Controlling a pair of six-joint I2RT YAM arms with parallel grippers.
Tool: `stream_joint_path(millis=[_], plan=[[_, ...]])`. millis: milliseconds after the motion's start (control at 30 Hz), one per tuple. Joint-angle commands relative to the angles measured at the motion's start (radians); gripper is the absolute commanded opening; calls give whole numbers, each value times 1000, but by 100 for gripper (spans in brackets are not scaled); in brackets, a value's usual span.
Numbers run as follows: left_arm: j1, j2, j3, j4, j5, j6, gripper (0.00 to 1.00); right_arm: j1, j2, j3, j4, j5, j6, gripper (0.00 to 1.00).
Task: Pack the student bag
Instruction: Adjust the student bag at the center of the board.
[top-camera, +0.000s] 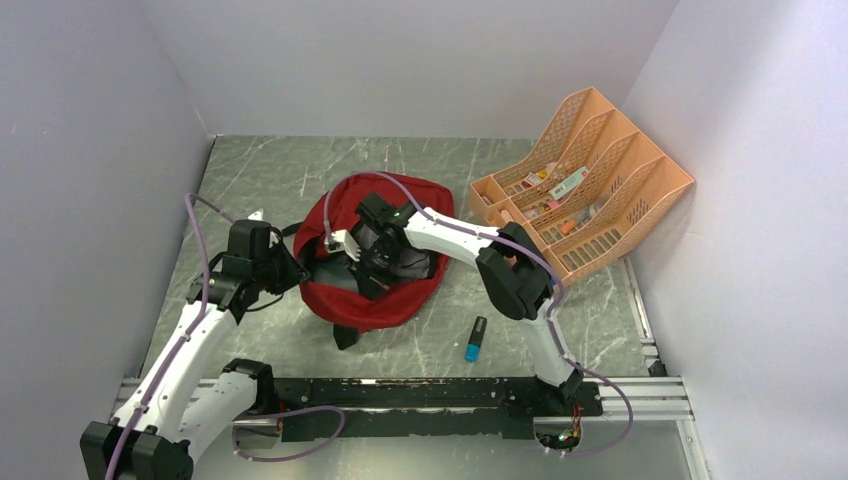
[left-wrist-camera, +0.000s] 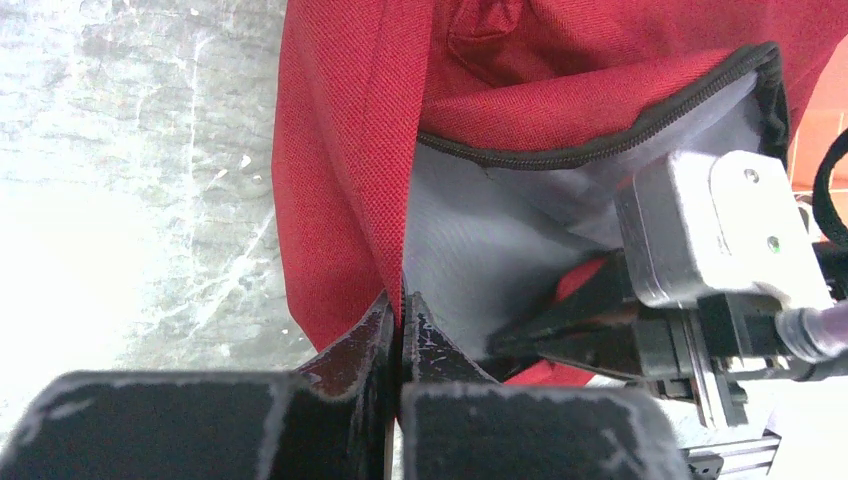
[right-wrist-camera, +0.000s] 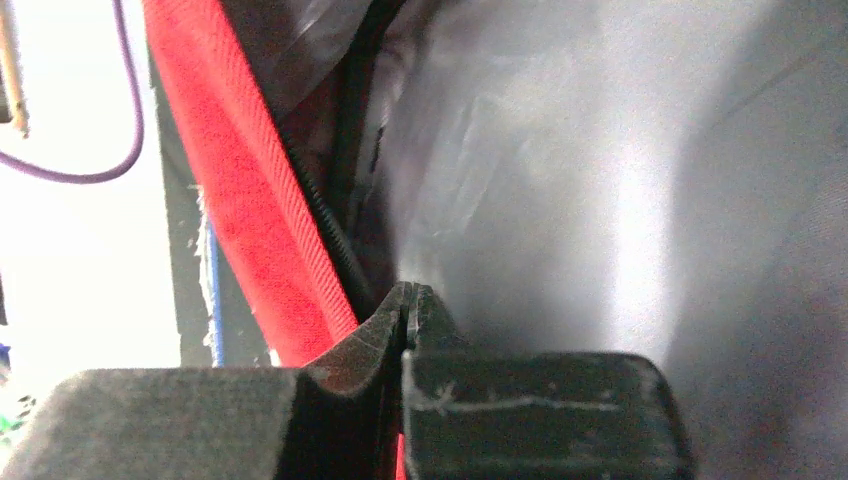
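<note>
The student bag (top-camera: 385, 300) is laid flat on the marbled green table (top-camera: 600, 320) at the centre of the top view. Its long axis runs roughly from the top to the bottom of the frame, leaning slightly toward the lower left, and its zipped mouth is turned upward, with grey lining exposed. The left gripper (left-wrist-camera: 402, 305) is seen at the bag's left edge, its fingers pressed together on the rim where red fabric meets lining. The right gripper (right-wrist-camera: 408, 298) is placed inside the mouth, its fingers pinched tight on the lining beside the zip. A blue-capped marker (top-camera: 475, 339) is seen at the lower right of the bag, and a peach mesh organiser (top-camera: 590, 190) at the upper right.
</note>
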Motion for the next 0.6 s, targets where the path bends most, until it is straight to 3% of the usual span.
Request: stream_joint_path(millis=[0,267,567], plan=[[-5,10,28,-2,4,34,5,5,-83,-3,-160,-90,-82,0],[-5,22,-13,33,14,34,5,40,-205,-60,-176,-134,-51,0],[-5,41,-27,47,12,44,5,127,-287,-234,-121,-138,-2,0]])
